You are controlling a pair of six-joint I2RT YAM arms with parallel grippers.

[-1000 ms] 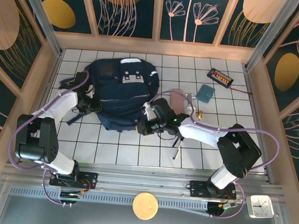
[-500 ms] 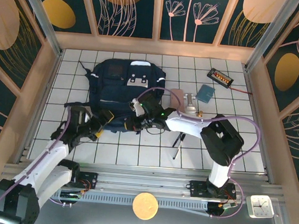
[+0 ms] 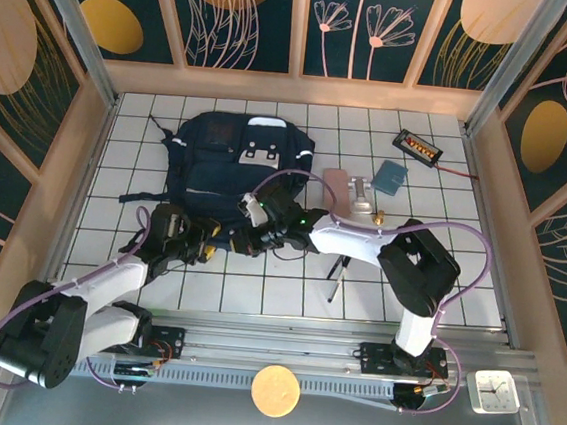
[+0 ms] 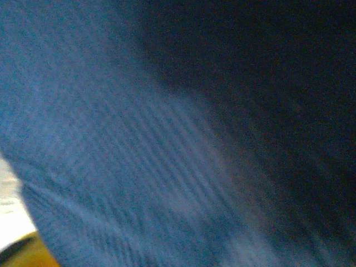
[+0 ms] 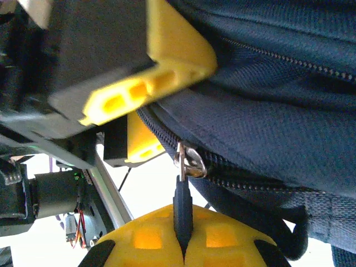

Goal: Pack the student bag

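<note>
From above, I see the student bag (image 3: 230, 162), navy woven fabric, lying on the white tiled table (image 3: 286, 293). The left gripper (image 3: 203, 249) is at its near edge. Left wrist view: blurred ribbed blue cloth very close, so I cannot tell its opening. Right wrist view: the right gripper (image 5: 182, 247), yellow blocky plastic, pinches the bag's slim dark zipper pull (image 5: 182, 206).
</note>
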